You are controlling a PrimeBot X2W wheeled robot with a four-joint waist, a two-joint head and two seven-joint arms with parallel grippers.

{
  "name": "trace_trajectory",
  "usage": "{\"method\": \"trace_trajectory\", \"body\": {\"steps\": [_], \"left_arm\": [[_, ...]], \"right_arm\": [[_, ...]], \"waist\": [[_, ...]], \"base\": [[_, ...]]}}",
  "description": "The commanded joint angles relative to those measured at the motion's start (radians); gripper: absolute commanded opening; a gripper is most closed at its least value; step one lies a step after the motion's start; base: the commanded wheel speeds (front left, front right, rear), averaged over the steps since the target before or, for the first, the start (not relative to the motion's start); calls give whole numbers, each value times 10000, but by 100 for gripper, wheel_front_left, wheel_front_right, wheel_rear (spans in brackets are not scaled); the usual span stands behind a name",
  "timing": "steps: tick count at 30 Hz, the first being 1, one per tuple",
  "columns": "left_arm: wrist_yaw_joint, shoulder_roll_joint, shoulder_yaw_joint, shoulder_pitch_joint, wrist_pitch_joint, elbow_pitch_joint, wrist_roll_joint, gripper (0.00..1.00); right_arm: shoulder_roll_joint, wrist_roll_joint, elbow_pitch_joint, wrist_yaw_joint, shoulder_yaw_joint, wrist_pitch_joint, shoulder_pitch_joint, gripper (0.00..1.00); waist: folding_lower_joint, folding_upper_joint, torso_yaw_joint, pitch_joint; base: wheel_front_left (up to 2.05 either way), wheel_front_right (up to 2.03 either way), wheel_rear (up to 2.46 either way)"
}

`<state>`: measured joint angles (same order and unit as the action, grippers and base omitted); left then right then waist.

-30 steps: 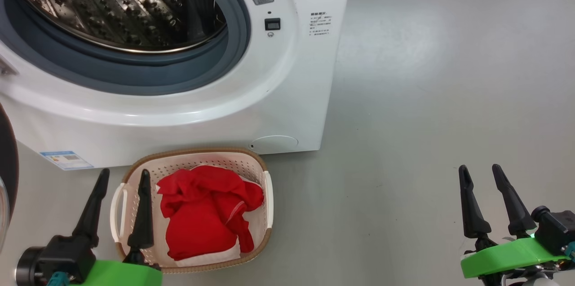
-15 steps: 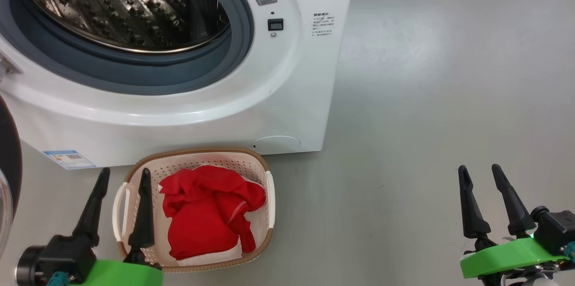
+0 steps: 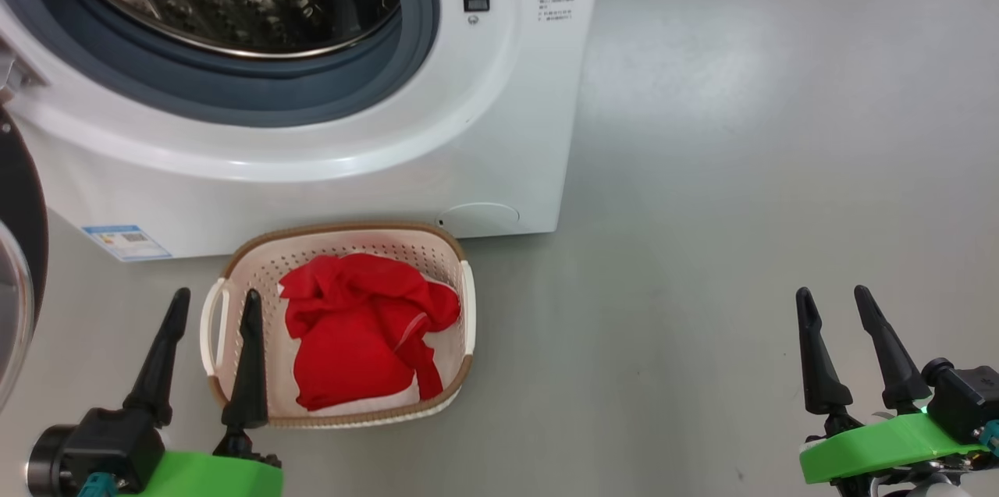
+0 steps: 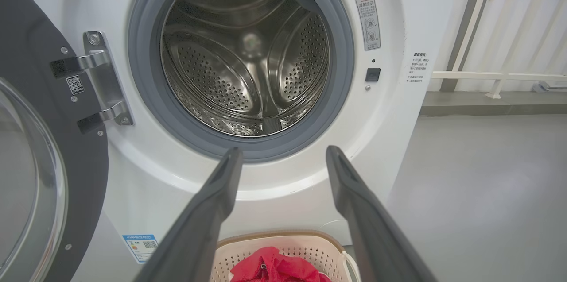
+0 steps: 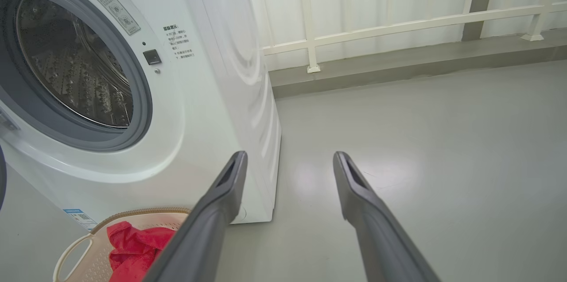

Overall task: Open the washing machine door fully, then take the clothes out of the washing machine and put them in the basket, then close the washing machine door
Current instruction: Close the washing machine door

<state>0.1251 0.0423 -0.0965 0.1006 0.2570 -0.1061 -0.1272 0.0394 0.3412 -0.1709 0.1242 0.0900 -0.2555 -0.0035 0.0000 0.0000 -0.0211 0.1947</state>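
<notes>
End effectors: my left end effector [image 3: 215,296] and right end effector [image 3: 833,292] both stand spread, pinching nothing, well above the floor [image 3: 702,247].
Left, nearest neighbour: in the head view one finger overlaps the near-left corner of the basket [image 3: 343,229]; they do not touch.
Basket, position: on the floor, just in front of the washing machine [image 3: 499,130].
Basket, contents: the clothes [image 3: 351,333], red cloth heaped over white.
Drum [image 4: 243,52]: looks bare; no cloth seen inside.
Washing machine door [image 4: 66,140]: swung wide on its hinge [image 4: 104,83], at my left.
Handling, judged: the door is rigid, glossy, likely slippery and fairly heavy; its glass bowl [image 4: 26,175] is the fragile part.
Hold, judged: push on the dark ring [image 4: 84,184], far from the hinge, rather than pinch.
Step, judged: unloading looks done; closing the door remains.
</notes>
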Motion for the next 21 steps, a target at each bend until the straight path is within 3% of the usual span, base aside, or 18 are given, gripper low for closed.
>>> {"method": "trace_trajectory", "body": {"steps": [1,21], "left_arm": [[55,80,-290,32,48,315,-52,100],[44,80,-230,102,48,291,-105,100]], "right_arm": [[108,-111,247,65,-140,-63,-84,100],[108,-149,271,65,-125,-63,-68,100]], "waist": [[0,0,11,18],[0,0,258,33]], "base": [[-94,94,0],[-14,14,0]]}}
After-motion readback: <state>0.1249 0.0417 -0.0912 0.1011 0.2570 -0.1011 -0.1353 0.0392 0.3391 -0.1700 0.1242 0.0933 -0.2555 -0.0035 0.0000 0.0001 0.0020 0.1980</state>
